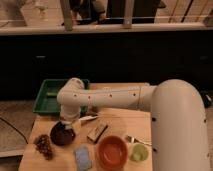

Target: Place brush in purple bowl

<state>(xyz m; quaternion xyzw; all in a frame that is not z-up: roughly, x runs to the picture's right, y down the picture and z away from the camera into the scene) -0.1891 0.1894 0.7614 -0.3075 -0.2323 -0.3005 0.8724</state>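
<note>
The claw (66,123) hangs at the end of the smooth white arm (107,96), pointing down over the far rim of the purple bowl (59,136) at the left of the table (125,124). It is pale white like the arm, and I cannot tell whether it is apart, together or clamped on anything. The purple bowl is small, round and glossy, so dark that it reads almost black-maroon. The brush (89,118) lies just to the right of the claw, a slim pale white stick running roughly left to right on the wood, outside the bowl and a little farther back than it. Its left end reaches toward the claw, but whether the two touch cannot be made out. Right of the bowl and nearer than the brush lies a brown rectangular wooden block (97,132), set at a slant. Nearer still sits a larger orange-red bowl (112,153), round and shiny, with a flat blue sponge (83,157) to its left and a small pale green cup (139,153) to its right. A thin metal fork (134,140) lies just beyond the cup. At the near left is a bumpy dark brown cluster (44,145). The table is pale matte wood, and at its far left rests a green rectangular tray (42,100) with raised walls.
</note>
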